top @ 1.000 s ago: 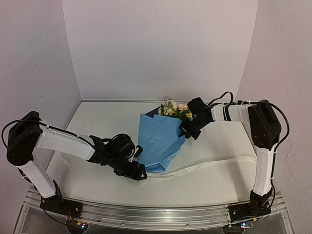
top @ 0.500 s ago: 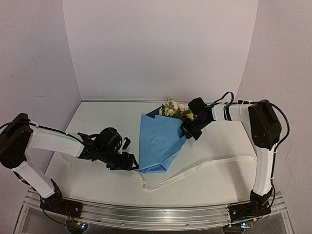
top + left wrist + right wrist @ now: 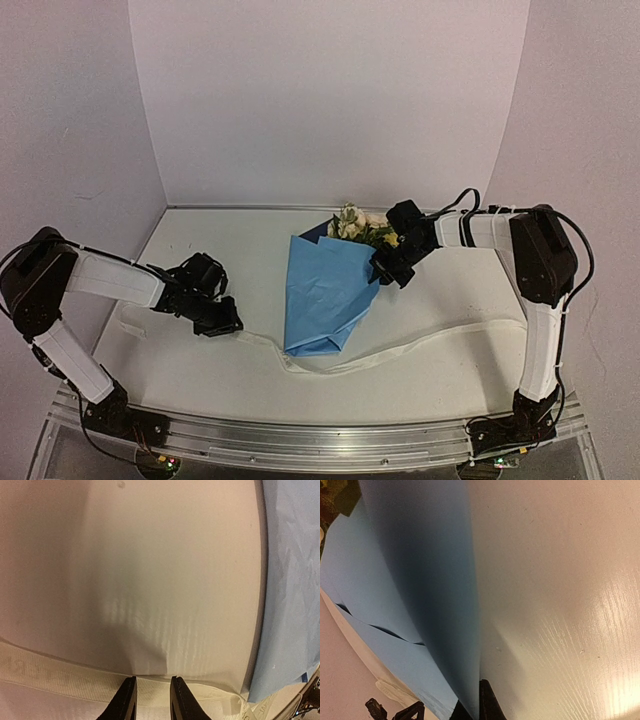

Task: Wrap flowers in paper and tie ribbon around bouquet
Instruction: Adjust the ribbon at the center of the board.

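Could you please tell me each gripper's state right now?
Left gripper: fingers nearly closed over the ribbon; grip unclear.
Right gripper: closed on the paper.

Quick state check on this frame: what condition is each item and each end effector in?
flowers: lying down, wrapped, blooms poking out the far end.
paper: folded into a cone around the flowers.
ribbon: untied, lying loose in front of the paper.
left end effector: nearly closed over the ribbon, grip unclear.
right end effector: shut on the paper's edge.

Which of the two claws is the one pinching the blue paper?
The right gripper, clamped shut on the edge of the paper beside the flowers. The left gripper instead hangs over the white ribbon, fingers slightly apart.
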You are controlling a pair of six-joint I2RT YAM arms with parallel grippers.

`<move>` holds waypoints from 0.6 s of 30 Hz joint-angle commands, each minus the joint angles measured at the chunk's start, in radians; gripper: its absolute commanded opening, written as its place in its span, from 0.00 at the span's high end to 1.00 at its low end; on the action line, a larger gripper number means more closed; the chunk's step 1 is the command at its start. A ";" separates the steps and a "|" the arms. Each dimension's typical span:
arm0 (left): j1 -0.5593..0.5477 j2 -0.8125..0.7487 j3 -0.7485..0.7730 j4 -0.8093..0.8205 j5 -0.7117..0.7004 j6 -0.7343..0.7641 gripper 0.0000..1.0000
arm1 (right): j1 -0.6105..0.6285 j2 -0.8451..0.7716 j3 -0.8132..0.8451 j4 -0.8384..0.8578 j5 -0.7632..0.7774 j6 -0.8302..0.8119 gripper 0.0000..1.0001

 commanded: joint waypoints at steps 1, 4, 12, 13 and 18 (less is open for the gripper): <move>0.060 0.025 -0.033 -0.060 -0.054 0.005 0.75 | -0.004 -0.011 0.024 -0.020 -0.006 0.008 1.00; 0.065 -0.003 -0.011 -0.067 -0.031 0.029 0.62 | -0.004 -0.009 0.019 -0.019 -0.010 0.012 1.00; -0.085 -0.135 0.159 -0.092 0.041 0.148 0.47 | -0.007 -0.017 0.029 -0.020 -0.017 0.055 1.00; -0.125 -0.136 0.174 -0.093 0.034 0.169 0.49 | -0.008 -0.016 0.031 -0.020 -0.022 0.062 1.00; -0.253 -0.123 0.176 -0.035 0.158 0.207 0.66 | -0.011 -0.019 0.022 -0.018 -0.048 0.107 1.00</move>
